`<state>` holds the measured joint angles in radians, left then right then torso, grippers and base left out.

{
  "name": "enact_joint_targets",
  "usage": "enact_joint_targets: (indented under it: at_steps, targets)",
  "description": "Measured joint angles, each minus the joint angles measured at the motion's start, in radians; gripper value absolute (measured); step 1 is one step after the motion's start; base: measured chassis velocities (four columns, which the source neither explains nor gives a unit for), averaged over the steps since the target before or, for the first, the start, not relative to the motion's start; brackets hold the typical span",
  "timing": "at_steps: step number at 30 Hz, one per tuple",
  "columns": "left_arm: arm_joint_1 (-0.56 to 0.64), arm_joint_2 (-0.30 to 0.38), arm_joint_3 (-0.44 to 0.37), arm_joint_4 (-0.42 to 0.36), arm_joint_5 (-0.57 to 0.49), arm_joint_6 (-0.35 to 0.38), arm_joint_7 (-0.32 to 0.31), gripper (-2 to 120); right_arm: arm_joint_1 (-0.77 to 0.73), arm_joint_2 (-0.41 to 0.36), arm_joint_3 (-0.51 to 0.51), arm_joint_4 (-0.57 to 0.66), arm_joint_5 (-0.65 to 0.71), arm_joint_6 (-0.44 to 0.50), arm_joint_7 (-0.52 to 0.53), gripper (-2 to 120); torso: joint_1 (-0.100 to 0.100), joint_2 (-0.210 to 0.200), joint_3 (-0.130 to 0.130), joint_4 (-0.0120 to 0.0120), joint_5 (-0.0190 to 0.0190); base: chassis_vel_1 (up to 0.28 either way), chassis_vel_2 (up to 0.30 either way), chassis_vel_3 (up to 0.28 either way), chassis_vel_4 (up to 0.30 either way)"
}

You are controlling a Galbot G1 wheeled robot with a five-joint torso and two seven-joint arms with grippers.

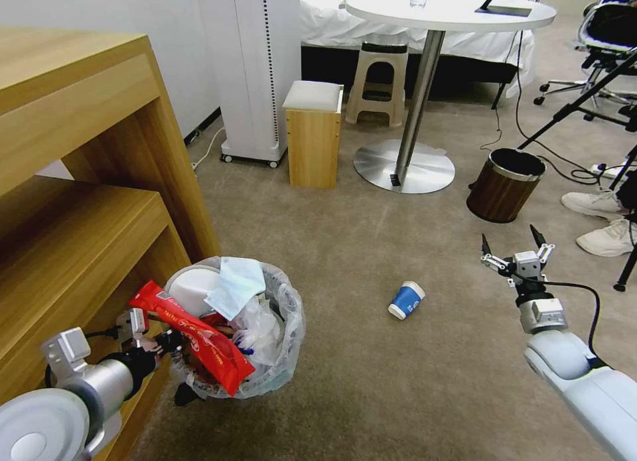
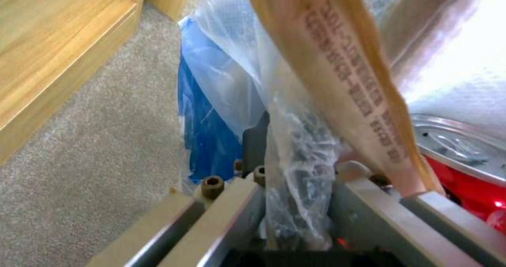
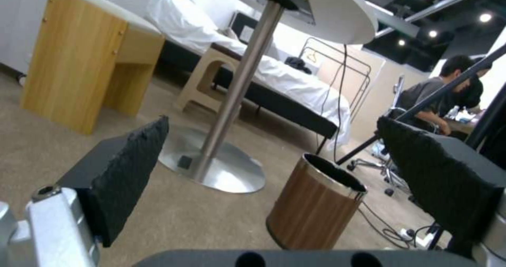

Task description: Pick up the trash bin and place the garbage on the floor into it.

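My left gripper (image 1: 161, 342) clamps the bin (image 1: 282, 355) rim; right gripper (image 1: 516, 251), spread empty, must descend left onto the cup (image 1: 406, 300)

Bright, even indoor light — soft shadows, blurred left wrist close-up, bowed head-view edges

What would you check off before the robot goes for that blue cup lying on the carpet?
1. Left gripper shut on the trash bin rim: ok; the wrist view shows the bag liner pinched between its fingers.
2. Right gripper open and holding nothing: ok.
3. Blue paper cup unobstructed on the floor: ok, it lies on its side, alone.
4. Room in the bin for the cup: not ok; the red wrapper and face mask pile past the rim.
5. Right gripper lined up over the cup: not ok; it sits off to the side.
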<state>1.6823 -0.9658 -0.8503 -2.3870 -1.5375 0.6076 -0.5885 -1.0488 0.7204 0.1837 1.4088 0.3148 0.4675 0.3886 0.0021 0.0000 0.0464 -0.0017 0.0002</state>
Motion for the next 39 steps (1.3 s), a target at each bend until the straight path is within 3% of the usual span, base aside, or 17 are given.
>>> enact_joint_targets:
  at_steps: [39]
  targets:
    - [0.022, 0.005, -0.016, -0.005, -0.004, -0.003, 0.007, 0, -0.040, 0.004, 0.027, 0.021, -0.040, 0.026, 0.016, 100, 0.000, 0.000, 0.000, 0.0000, -0.0003, 0.000, 0.000, 0.000, 0.000]
